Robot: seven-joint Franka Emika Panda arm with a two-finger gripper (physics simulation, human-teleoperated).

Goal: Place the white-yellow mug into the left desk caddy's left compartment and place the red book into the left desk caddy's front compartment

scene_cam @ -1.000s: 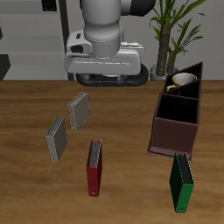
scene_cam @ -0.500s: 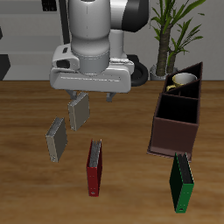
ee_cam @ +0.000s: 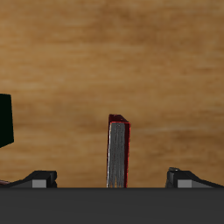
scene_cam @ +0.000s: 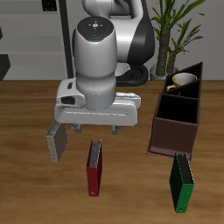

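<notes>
The red book (scene_cam: 94, 166) is standing on edge at lower centre of the tabletop (scene_cam: 26, 188), long axis running toward the frame's bottom. The claw (scene_cam: 93, 133) is hovering above it, fingers spread apart.

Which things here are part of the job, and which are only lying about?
Job: red book, white-yellow mug, left desk caddy, gripper.
Lying about: green book, grey book, potted plant.

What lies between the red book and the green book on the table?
Only bare tabletop separates the red book from the green book, shown in the exterior view.
</notes>
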